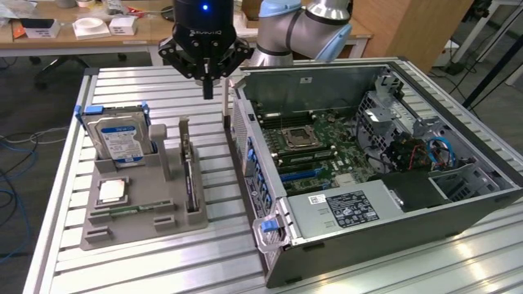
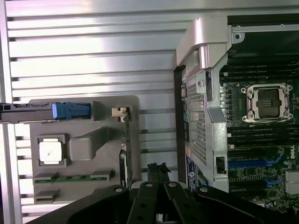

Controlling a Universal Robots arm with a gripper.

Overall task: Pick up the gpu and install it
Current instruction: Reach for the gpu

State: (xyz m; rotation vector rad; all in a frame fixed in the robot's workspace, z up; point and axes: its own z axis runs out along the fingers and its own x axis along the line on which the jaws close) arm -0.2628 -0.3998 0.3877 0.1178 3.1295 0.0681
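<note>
Exterior view: my claw (image 1: pixel 207 90) hangs above the slatted table (image 1: pixel 163 269), fingers pressed together with nothing between them. The graphics card (image 1: pixel 190 174) is not lifted. It stands on its long edge in a slot of the grey tray (image 1: pixel 122 229), on the side of the tray nearest the computer case (image 1: pixel 384 245), with the hard drive (image 1: pixel 119 141) upright in the tray further toward the exterior view's left.

What matters is the offset. The card sits lower than the claw, nearer the camera and a little toward the exterior view's left. Its long axis runs away from the camera, roughly parallel to the case wall, with its far end closest to the claw.

In the wrist view the card (image 2: pixel 125 149) shows edge-on, and the claw (image 2: pixel 159 171) sits off its line, over the gap between tray (image 2: pixel 84 105) and case.
</note>
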